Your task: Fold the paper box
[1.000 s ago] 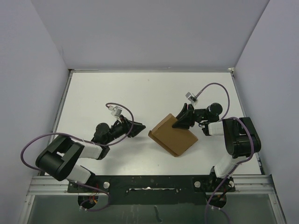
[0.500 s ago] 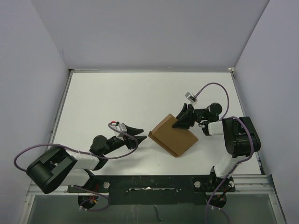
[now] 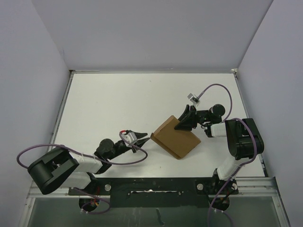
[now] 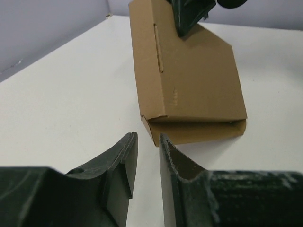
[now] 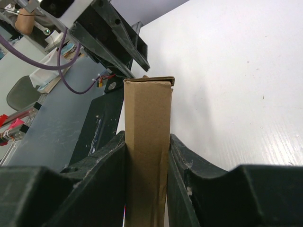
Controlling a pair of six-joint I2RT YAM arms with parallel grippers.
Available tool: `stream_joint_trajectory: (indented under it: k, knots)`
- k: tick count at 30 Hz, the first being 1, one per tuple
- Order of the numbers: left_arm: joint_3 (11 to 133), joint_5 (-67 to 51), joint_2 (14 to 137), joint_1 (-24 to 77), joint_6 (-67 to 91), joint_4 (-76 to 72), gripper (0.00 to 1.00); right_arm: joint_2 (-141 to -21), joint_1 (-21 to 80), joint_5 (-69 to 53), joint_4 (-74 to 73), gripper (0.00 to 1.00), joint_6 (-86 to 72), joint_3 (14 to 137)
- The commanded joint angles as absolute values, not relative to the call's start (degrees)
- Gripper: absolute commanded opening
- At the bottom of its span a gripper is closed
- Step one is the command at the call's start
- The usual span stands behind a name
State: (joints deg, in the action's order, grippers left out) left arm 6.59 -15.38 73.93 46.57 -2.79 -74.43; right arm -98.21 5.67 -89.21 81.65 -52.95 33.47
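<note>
Right of centre above the white tabletop (image 3: pixel 113 99) is held a flat brown cardboard paper box (image 3: pixel 176 140), its far edge clamped in the right pincer (image 5: pixel 147 141); the left pincer (image 4: pixel 147 141), narrowly parted and empty, is just beside its left corner.

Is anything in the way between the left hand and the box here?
Nothing visible. Only open air lies between the left hand and the near corner of the box, which sits just ahead of its tips in the left wrist view. The right hand clamps the box's far edge.
</note>
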Motion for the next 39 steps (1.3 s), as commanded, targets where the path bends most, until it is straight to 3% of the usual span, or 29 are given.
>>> stream_joint_trajectory:
  k: [1,13,22,39]
  knots:
    - [9.41,-13.15,77.71,47.11,-4.22,-80.40,0.23,-98.33,5.75,-91.23,84.99,0.00,-51.77,34.80]
    - [11.19,-13.28,80.20,47.33,-1.26,-81.41,0.22,-98.35,5.78,-91.14,85.03,0.00,-51.77,34.72]
    - [11.93,-14.55,81.46,47.46,-1.23,-80.84,0.06,-98.51,5.78,-91.05,85.00,0.00,-51.94,34.72]
    - [12.65,-13.26,79.46,47.46,-0.20,-74.67,0.04,-98.60,5.98,-90.88,84.99,0.00,-51.93,34.63]
